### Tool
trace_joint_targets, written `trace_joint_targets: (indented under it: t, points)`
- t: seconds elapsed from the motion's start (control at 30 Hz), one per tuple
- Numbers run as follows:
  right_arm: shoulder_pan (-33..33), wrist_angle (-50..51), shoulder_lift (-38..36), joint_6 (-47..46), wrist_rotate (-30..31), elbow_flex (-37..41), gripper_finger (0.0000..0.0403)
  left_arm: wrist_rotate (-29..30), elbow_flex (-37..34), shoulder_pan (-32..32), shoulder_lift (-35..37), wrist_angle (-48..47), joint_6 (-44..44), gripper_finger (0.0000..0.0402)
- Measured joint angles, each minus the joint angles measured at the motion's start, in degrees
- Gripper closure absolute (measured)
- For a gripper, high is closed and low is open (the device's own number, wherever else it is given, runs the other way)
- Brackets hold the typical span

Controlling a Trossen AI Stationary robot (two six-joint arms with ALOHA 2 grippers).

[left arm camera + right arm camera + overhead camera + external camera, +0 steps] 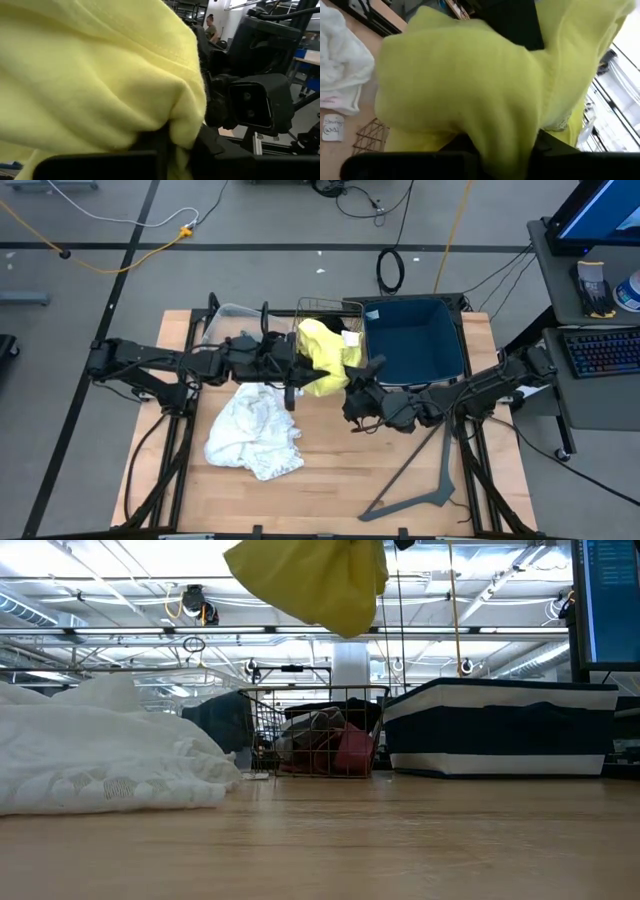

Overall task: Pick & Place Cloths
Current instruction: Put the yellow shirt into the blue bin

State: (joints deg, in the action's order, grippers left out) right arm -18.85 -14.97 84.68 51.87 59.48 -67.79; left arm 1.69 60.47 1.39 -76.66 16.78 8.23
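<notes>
The yellow cloth (325, 355) hangs in the air between my two grippers, over the middle of the table. In the low view its bunched lower end (310, 580) is well above the wood. It fills the left wrist view (100, 70) and the right wrist view (460, 80). My left gripper (297, 370) is shut on its left side and my right gripper (352, 388) on its right side. The large white cloth (255, 428) lies crumpled on the table below my left gripper. Maroon and dark cloths (335, 745) lie in the wire basket (326, 308). My left gripper pinches a bunched fold of the yellow cloth (180, 142) between its two fingers; several layers run down into the gap. The cloth is lifted clear of the table and drapes over the fingers. My right gripper pinches another bunched fold of the yellow cloth (505, 145) between its two fingers, and the cloth covers the fingertips. The cloth is clear of the table.
A navy bin (412, 340) with a white band stands at the far right, next to the wire basket. A grey clothes hanger (420, 475) lies near the front right. A white tag (332, 127) lies on the wood. Bare wood shows at the near edge (330, 490).
</notes>
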Motion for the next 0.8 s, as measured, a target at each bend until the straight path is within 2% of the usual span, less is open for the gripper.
trace_joint_targets:
  t: [0.17,0.47,0.63,0.8]
  points:
    - [-0.02,-0.18,0.02,1.26,6.44,0.00,0.0349,0.41,0.00,-0.08,-0.09,-0.21,-0.98,0.0310]
    - [0.00,-0.27,0.02,1.94,11.43,0.00,0.0349,0.70,0.00,-0.20,0.80,-1.09,-2.51,0.0221]
    - [0.02,-0.29,0.02,1.96,14.25,-0.02,0.0349,1.39,0.00,-0.84,3.55,-2.03,-2.53,0.0192]
    - [0.00,-1.13,0.02,3.31,15.38,-0.02,0.0349,1.53,0.00,-1.31,7.26,-4.73,-2.51,0.0184]
